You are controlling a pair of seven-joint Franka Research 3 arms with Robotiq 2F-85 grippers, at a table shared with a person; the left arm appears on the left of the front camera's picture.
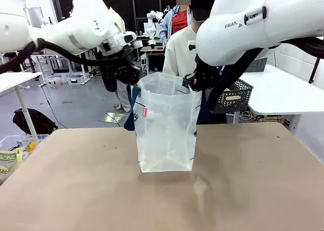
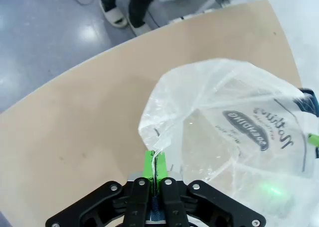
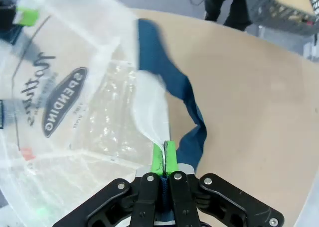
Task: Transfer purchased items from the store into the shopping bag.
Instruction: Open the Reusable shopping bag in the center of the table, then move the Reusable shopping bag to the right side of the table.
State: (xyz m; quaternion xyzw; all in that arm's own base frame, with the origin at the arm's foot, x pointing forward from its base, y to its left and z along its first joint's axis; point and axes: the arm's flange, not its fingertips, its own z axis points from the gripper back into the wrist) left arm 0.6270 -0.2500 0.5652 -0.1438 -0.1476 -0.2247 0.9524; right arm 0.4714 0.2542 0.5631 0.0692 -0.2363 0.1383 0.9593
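Front: shopping bag point(image 1: 166, 124) stood upright mid-worktop point(image 1: 76, 180); left hand point(image 1: 130, 71) and right hand point(image 1: 195, 81) at opposite rim sides.
Left wrist: left hand pinched tight on rim.
Right wrist: right hand pinched tight on rim beside navy strap point(image 3: 167, 75).
Progress: bag held wide, seemingly empty; all loading left.

The shopping bag point(image 1: 164, 127) stands upright, mouth open, mid-table: a tall, boxy sack of crinkly translucent white plastic. A small red label point(image 1: 145, 112) sits high on its 9 o'clock side, and a navy strap handle point(image 3: 167, 77) droops outside the rim. Dark oval print point(image 2: 244, 130) shows through the plastic. The left gripper point(image 2: 154, 162) pinches its rim at 9 o'clock, the right gripper point(image 3: 164, 155) at 3 o'clock
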